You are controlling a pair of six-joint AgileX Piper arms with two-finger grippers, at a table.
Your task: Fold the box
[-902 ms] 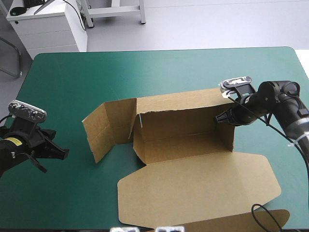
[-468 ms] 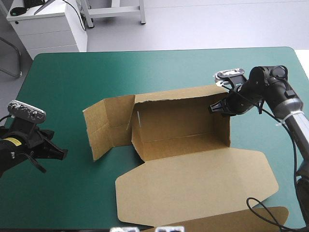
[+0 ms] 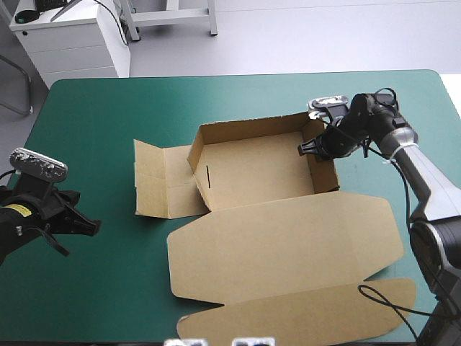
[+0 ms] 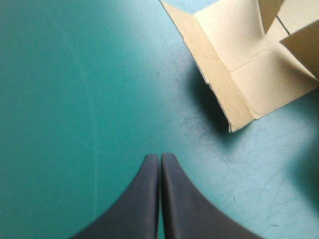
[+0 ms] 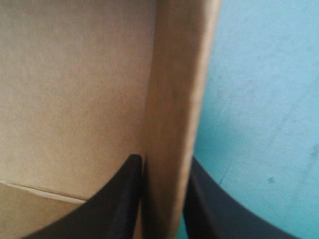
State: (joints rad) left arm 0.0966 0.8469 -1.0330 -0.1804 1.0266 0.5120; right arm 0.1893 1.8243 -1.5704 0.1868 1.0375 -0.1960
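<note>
Right arm [image 3: 403, 148] stretched inward, the right fingers [image 5: 119, 199] open loosely around the box [image 3: 252, 173] wall, while the left fingers [image 4: 144, 199], pressed together, hover over the tabletop [image 3: 108, 122].

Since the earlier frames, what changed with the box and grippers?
The right gripper, shut on the box at its right wall, dragged it toward the far edge and leftward; the left side flap dropped nearly flat. The left gripper stayed shut, parked; the lid stayed flat.

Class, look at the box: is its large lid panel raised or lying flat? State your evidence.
Lying flat. The lid spreads on the table beside the tray, whose walls stand raised.
</note>
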